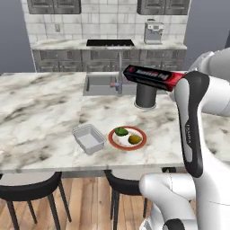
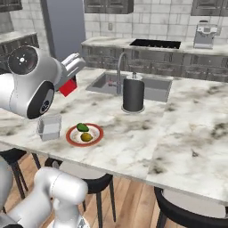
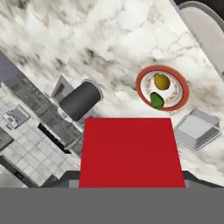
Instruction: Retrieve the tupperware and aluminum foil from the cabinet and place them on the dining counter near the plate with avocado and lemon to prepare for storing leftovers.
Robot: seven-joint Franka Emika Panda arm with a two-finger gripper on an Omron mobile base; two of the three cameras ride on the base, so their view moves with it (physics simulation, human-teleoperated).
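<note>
foil: the aluminum foil [image 1: 152,77] is carried up in the air over the dining counter [image 1: 40,105], level, one red end toward the hand camera.
jaws: you have the gripper [image 1: 176,82] partly open and clamped on the foil box; its width is what keeps the jaws apart.
tupperware: the tupperware [image 1: 88,138] already sits on the marble, just beside the plate [image 1: 127,138], so that half looks done.
plate: avocado [image 1: 121,131] and lemon [image 1: 134,139] lie side by side on it.
obstacle: a dark cylinder [image 1: 146,94] stands near the sink [image 1: 99,84], off to the side of the foil's path; you want to clear it.
next, likely: bring the foil down on bare marble near the plate.
</note>
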